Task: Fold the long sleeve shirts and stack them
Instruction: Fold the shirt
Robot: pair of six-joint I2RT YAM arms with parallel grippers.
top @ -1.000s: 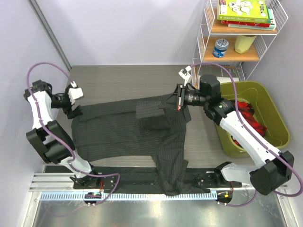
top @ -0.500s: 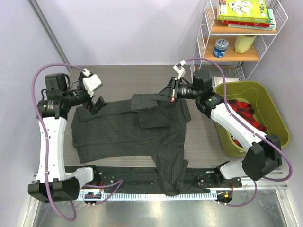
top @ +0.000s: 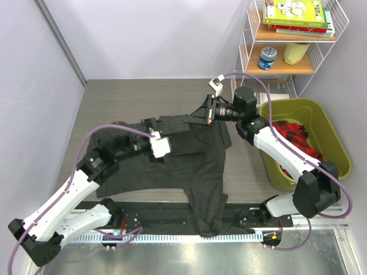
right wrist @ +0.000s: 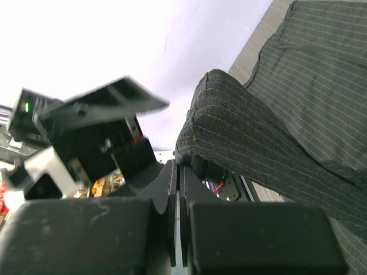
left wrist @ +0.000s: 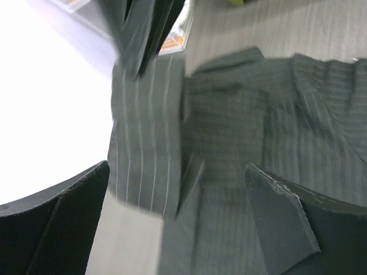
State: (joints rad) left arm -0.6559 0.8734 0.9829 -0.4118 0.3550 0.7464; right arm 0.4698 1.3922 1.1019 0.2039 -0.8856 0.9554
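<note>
**A:** What is each hand doing?

**B:** The right gripper (top: pixel 206 113) is clamping its fingers on a raised fold (right wrist: pixel 229 126) of the dark charcoal pinstriped long sleeve shirt (top: pixel 172 166), holding that bit up off the grey wood-grain tabletop (top: pixel 126 97). The left gripper (left wrist: pixel 176 172) is hanging spread wide, gripping nothing.

**A:** Where is the shirt lying from the empty hand?

**B:** Directly beneath it and ahead of it. The cloth is lying flat under its fingers. The pinched fold is standing just beyond its fingertips, a little to the left in the wrist view.

**A:** Which way is the long axis running?

**B:** The widest spread seems to be running along the line from the open hand to the clamped one. One long strip is branching off behind both hands and draping over the table's near edge.

**A:** Which hand is nearer the work?

**B:** The open left one, I'd judge. It is hovering over the flat body, near the held fold. It is probably needing a grip on the far edge beside its partner, so both can carry the fold.
</note>
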